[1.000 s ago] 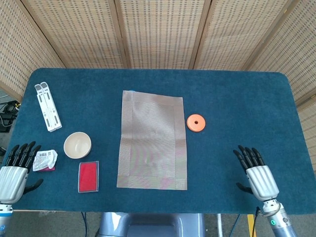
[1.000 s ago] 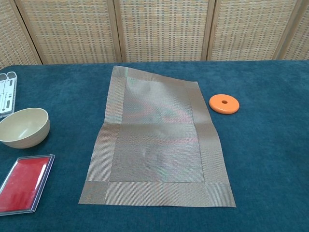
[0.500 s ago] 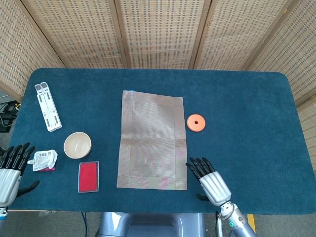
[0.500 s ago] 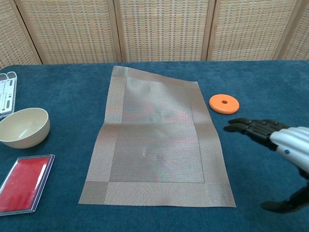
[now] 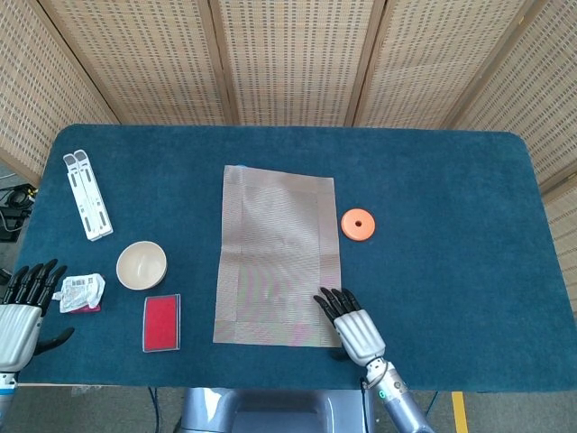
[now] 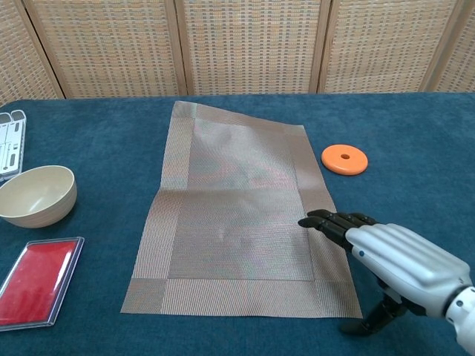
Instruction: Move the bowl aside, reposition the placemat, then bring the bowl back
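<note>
The beige woven placemat (image 5: 278,257) (image 6: 245,215) lies in the middle of the blue table, slightly askew. A cream bowl (image 5: 141,264) (image 6: 35,194) stands off the mat to its left. My right hand (image 5: 352,327) (image 6: 393,263) is open, palm down, fingers spread over the mat's near right corner; whether it touches the mat I cannot tell. My left hand (image 5: 20,311) is open at the table's near left edge, apart from the bowl, and shows only in the head view.
An orange disc (image 5: 358,224) (image 6: 344,159) lies right of the mat. A red flat case (image 5: 162,322) (image 6: 35,282) sits in front of the bowl. A crumpled packet (image 5: 81,292) lies beside my left hand. A white stand (image 5: 87,194) is at the far left.
My right hand has swept left from the near right of the table to the mat's near right corner. My left hand has barely shifted. Bowl and mat have not moved.
</note>
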You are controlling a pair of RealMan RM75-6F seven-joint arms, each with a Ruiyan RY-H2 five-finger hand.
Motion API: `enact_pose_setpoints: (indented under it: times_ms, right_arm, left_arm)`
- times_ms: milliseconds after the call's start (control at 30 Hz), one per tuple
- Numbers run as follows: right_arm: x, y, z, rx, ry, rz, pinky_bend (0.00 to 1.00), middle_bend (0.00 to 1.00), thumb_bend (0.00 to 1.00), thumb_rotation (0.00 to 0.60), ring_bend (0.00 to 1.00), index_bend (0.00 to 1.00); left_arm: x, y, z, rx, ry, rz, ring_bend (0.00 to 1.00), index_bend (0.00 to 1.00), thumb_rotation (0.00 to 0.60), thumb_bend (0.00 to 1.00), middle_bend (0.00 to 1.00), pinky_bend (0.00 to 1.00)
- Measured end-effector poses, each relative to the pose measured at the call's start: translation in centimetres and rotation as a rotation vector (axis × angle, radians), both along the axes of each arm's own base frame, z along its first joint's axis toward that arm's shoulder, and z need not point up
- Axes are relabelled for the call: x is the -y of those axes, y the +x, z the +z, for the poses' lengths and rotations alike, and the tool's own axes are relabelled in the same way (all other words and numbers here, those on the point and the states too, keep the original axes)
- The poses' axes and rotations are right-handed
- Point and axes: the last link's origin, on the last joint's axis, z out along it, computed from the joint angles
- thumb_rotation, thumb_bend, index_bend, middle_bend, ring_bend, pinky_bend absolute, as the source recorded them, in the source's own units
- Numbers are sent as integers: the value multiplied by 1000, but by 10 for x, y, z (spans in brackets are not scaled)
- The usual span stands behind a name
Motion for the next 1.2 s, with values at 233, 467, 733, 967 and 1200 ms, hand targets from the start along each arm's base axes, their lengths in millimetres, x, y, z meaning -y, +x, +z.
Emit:
enact_pose_setpoints:
  times_ms: [233, 467, 733, 967, 1200]
  right_arm:
    - [7, -4, -8, -8, -18, -29, 0, 0, 91, 600, 0, 24]
    - [9, -6, -10, -19, -20, -29, 0, 0, 251, 600, 0, 24]
    - [8, -1, -7, 39, -75, 45, 0, 0, 541, 600, 0, 45]
    - [7, 0, -4, 101, -113, 84, 0, 0, 606, 600, 0, 55]
    - [8, -3, -4, 115, -112, 79, 16, 0, 502, 600, 0, 313]
  left_arm:
    - [0, 0, -2, 0, -8, 2, 0, 5, 600, 116, 0, 0]
    - [-1, 0, -3, -2, -12, 5, 0, 6, 600, 117, 0, 0]
    - [0, 1, -4, 17, -22, 2, 0, 6, 600, 117, 0, 0]
    - [0, 1, -4, 19, -24, 1, 0, 7, 600, 117, 0, 0]
    - [0, 1, -5, 20, -29, 5, 0, 9, 600, 117, 0, 0]
